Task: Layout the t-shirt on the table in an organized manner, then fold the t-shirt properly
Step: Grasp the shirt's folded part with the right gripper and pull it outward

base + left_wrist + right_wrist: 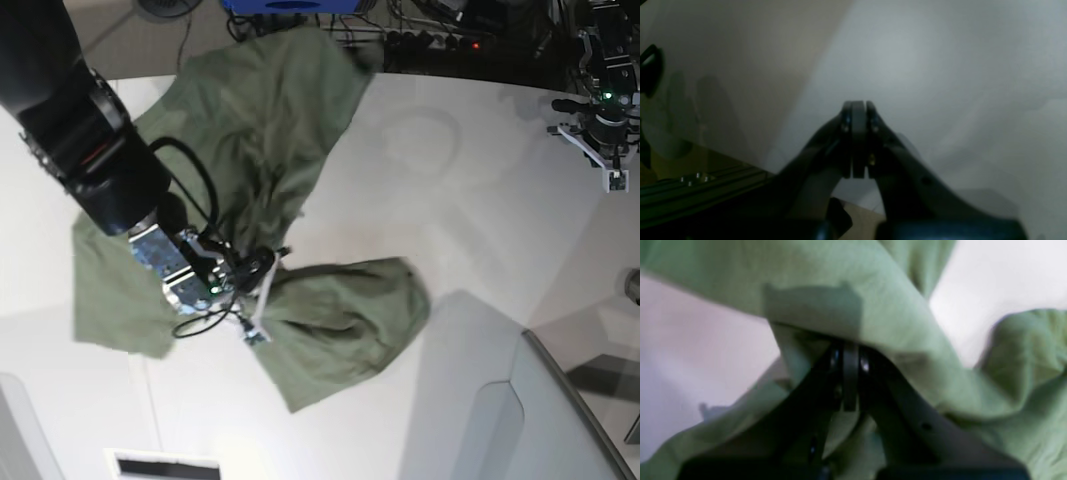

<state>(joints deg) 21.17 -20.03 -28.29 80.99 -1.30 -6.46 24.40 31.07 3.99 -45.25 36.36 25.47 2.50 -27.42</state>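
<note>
The right gripper [850, 350], its fingers pinched tight on a fold of the olive-green t-shirt [250, 180], sits amid the cloth, which sprawls rumpled across the white table [470, 200], while the left gripper [858, 106], fingers pressed together on nothing, hangs well clear of the t-shirt.

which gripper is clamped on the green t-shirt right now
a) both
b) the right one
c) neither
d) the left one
b: the right gripper is shut with folds of the t-shirt bunched around its tips, while the left gripper is shut on nothing, over the bare white table.
</note>
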